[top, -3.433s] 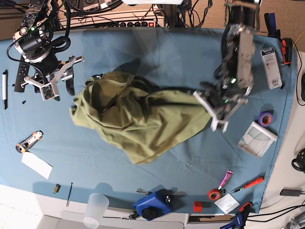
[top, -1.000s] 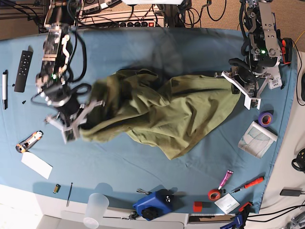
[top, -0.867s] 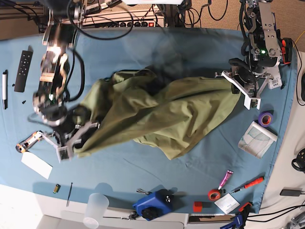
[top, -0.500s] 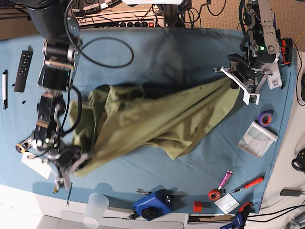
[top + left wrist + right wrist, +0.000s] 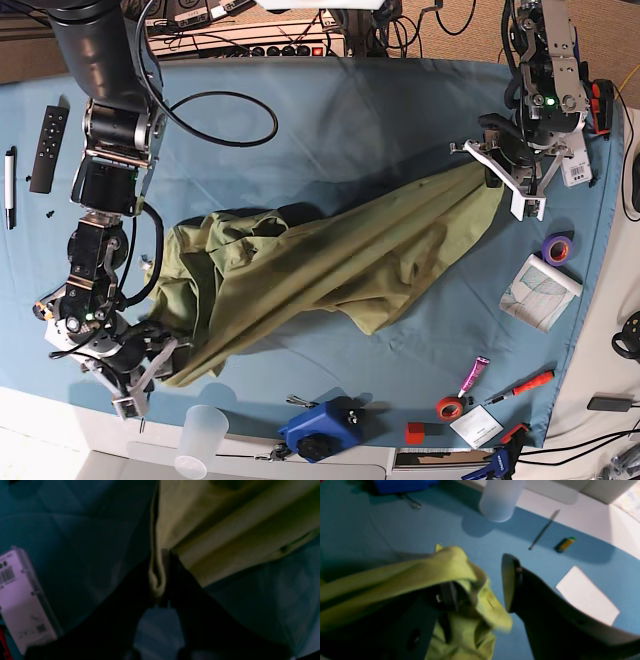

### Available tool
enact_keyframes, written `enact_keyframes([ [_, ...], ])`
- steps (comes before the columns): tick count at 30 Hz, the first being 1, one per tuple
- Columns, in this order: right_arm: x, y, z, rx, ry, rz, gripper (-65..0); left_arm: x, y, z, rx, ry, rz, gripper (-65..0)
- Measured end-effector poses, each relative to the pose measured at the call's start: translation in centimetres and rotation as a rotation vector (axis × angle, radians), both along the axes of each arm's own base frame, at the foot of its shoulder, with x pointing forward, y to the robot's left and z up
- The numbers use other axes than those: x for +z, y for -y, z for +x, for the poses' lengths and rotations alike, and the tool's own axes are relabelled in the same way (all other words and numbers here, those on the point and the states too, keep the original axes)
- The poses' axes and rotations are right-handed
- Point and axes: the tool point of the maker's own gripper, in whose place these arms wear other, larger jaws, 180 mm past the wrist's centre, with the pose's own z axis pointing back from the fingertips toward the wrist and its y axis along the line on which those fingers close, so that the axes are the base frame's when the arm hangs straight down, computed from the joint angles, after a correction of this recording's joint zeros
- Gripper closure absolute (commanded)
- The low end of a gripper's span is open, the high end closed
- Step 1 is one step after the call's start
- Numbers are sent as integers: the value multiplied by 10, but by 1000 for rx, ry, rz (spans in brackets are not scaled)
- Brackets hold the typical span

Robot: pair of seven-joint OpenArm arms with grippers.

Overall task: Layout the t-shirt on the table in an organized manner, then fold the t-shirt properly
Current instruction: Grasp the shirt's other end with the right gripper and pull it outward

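Note:
The olive-green t-shirt (image 5: 330,265) lies stretched in a diagonal band across the teal table (image 5: 330,120), from front left to back right. At the back right, my left gripper (image 5: 500,185) is shut on a folded edge of the t-shirt (image 5: 212,517), and the pinched cloth shows between the dark fingers (image 5: 140,597). My right gripper (image 5: 150,375) is at the front-left end of the cloth. Its jaws stand wide apart (image 5: 480,592). A corner of the t-shirt (image 5: 420,570) is draped over one finger (image 5: 447,597), and the other finger (image 5: 510,582) is bare.
A translucent cup (image 5: 200,435) and a white card (image 5: 78,345) sit near the front-left edge by the right gripper. A blue device (image 5: 320,428) is at the front. A labelled package (image 5: 568,140), a purple tape roll (image 5: 556,248) and a paper pad (image 5: 540,290) lie at the right.
My right arm has dragged its end of the shirt toward the front-left edge, stretching the cloth out, and its jaws have opened. The left gripper has held its grip almost in place.

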Motion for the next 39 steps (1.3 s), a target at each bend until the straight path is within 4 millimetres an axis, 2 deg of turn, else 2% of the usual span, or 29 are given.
enact_keyframes([
  [3,8,19,0,-58,18,-15,-263,0,0,0,0,0,0,0],
  [6,16,38,-8,-111,-12,-41,-263,0,0,0,-1,1,-2,0],
  [11,68,40,-20,-64,116,7,-263,1,1,1,-1,6,-4,0],
  [14,79,59,-28,-107,123,12,-263,3,1,3,0,21,-4,0],
  [17,76,76,-32,-152,105,25,-263,3,1,3,-1,20,-8,0],
  [19,67,80,-32,-164,82,44,-263,3,2,3,-4,22,-11,0],
  [21,47,82,-31,-163,27,61,-263,3,2,3,-4,21,-11,0],
  [25,-9,90,-38,-177,-136,90,-263,3,2,3,-4,21,-11,0],
  [28,-29,92,-43,-191,-192,112,-263,3,2,3,-4,21,-11,0],
  [30,-30,88,-44,-183,-209,139,-263,3,2,3,-4,21,-11,0],
  [34,-22,66,-48,-107,-250,279,-263,3,2,3,-3,21,-10,0],
  [37,-5,42,-58,27,-338,359,-263,3,2,3,-3,21,-10,0],
  [39,9,43,-52,36,-321,349,-263,3,2,3,-3,20,-10,0],
])
